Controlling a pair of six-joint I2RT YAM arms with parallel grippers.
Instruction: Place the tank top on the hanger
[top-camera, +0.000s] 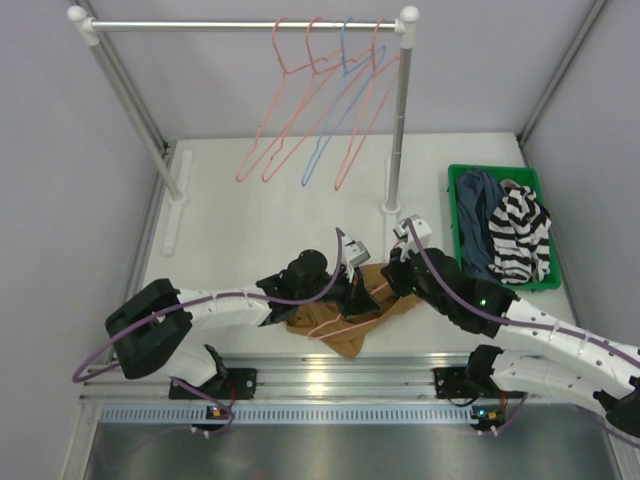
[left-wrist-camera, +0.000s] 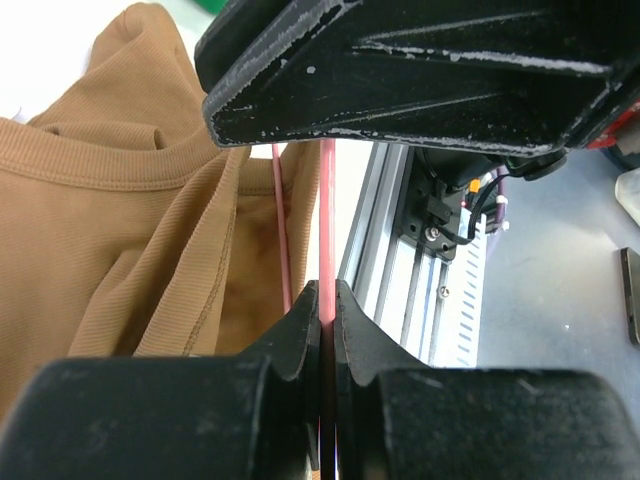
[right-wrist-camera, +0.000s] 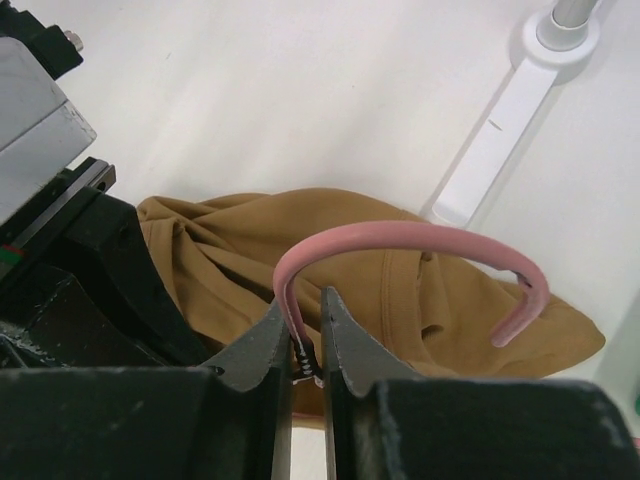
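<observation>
Hanger (right-wrist-camera: 400, 235) held by both arms. Right fingers (right-wrist-camera: 272, 330) closed tight on its twisted neck, hook arcing up & over to their right, tip pointing down. Left fingers (left-wrist-camera: 305, 315) shut on the pink wire, which runs straight ahead btwn them. Bunched tank top (right-wrist-camera: 450, 300) lies on surface (right-wrist-camera: 300, 90) under & beyond both, w/ hanger on top.

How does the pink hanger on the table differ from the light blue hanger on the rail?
The pink hanger is salmon; the light blue hanger is pale blue. The pink hanger lies against the tan tank top; the light blue hanger hangs from the rail by its hook. The left gripper and right gripper have jaws shut on the pink hanger; no gripper touches the light blue hanger. Both are thin wire with a hook.
</observation>
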